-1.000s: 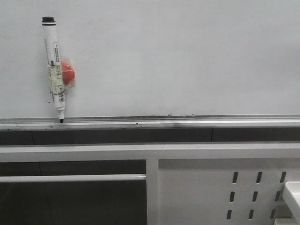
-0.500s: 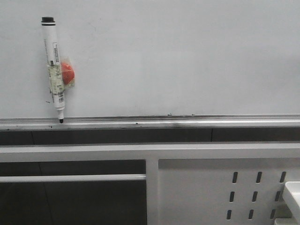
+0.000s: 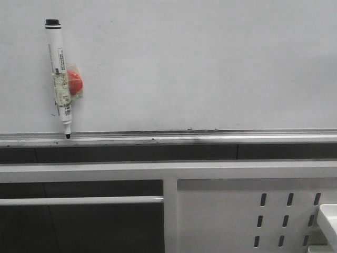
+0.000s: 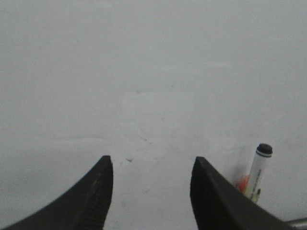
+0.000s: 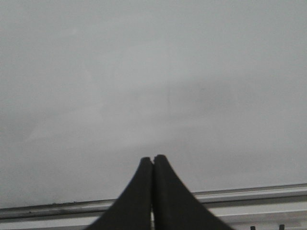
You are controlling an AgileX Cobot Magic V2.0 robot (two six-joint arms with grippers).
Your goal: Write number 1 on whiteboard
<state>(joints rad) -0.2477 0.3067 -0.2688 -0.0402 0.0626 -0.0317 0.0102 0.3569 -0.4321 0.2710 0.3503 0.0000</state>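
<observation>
Two grippers face the large glossy white whiteboard (image 3: 200,63), and you can see them only in their own wrist views; neither arm shows in the front view. Your left gripper (image 4: 151,175) points straight at the board with its two dark curved fingers (image 4: 98,191) spread well apart and nothing between them. Your right gripper (image 5: 153,167) also points at the board, its two dark fingers pressed together at the tips, with nothing visibly held.

Look to the far left of the whiteboard for the white marker pen with a black cap (image 3: 59,74). It hangs nearly upright against the board, cap end up, black tip down and just above the silver metal tray rail (image 3: 210,136) that runs along the board's lower edge. A small red-orange piece (image 3: 75,83) sits against the pen's right side, taped to it as far as you can tell. In the left wrist view the same pen shows just beyond the finger on that side.

No black stroke for the number 1 shows on the whiteboard; only faint smudges mark its surface. Below the rail runs a white metal frame (image 3: 105,171), with a white perforated metal panel (image 3: 237,216) at lower right.
</observation>
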